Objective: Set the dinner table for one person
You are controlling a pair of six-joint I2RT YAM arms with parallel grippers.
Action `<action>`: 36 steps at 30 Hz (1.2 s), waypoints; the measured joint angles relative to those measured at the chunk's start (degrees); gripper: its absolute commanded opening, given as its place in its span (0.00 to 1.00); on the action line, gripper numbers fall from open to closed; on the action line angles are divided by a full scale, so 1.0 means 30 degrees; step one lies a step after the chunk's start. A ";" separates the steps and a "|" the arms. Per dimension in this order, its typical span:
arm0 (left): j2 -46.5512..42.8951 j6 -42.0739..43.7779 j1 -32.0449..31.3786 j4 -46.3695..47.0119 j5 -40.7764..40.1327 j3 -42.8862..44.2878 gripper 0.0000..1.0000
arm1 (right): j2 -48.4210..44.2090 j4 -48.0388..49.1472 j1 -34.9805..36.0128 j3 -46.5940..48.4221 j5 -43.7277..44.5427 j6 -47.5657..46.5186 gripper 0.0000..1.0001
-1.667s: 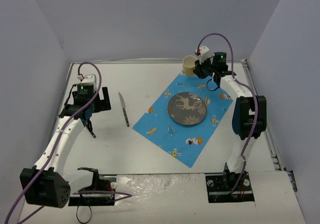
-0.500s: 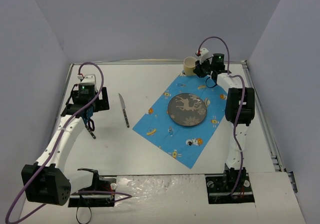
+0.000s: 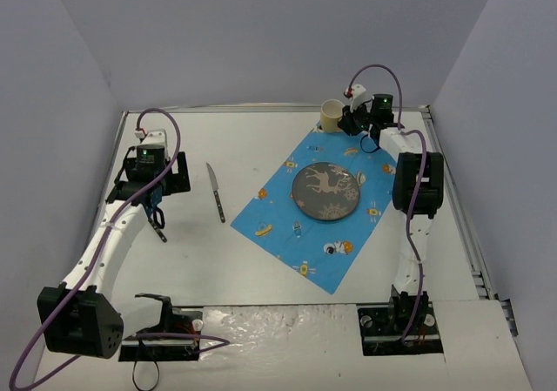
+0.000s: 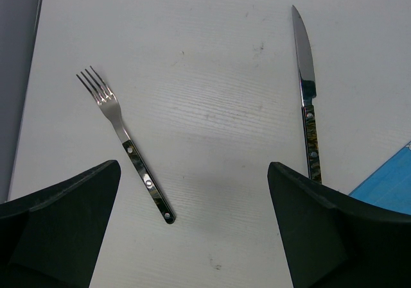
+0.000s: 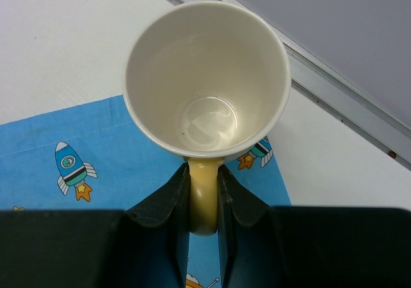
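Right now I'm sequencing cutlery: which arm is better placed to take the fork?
Left, probably: the left gripper hangs open over the fork and knife. The right gripper is shut on the mug handle at the far corner of the cloth.

Your dinner table (image 3: 235, 269) is a large, flat, matte white rectangle. It lies level and stretches from the near edge right up to the back wall (image 3: 261, 43). A thin metal rim (image 3: 261, 108) runs along its far edge and down its right side. Close up, you can see faint grain lines and a few small dark specks on the white.
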 measured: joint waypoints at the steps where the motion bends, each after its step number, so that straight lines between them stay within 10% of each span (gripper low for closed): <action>1: 0.0003 0.0000 0.0000 -0.0002 0.0000 0.0000 0.97 | 0.0007 -0.0004 -0.0007 0.0007 -0.0017 0.0004 0.14; 8: 0.0022 0.0000 0.0000 -0.0004 -0.0007 0.0000 0.97 | 0.0011 0.0298 -0.0011 0.0127 -0.0041 -0.0038 0.63; 16: 0.0022 0.0000 0.0000 -0.0010 -0.0004 0.0000 0.97 | -0.0659 0.0566 -0.0011 -0.0230 0.0298 0.0156 0.96; 31: 0.0004 -0.1432 0.0000 -0.1044 -0.0349 0.0000 0.97 | -1.2467 0.1478 0.0436 -0.8765 0.5690 0.4755 1.00; 36: -0.0155 -0.2191 0.0000 -0.1603 -0.0132 0.0000 0.97 | -1.5237 0.0098 0.3747 -1.1185 0.8599 0.6426 1.00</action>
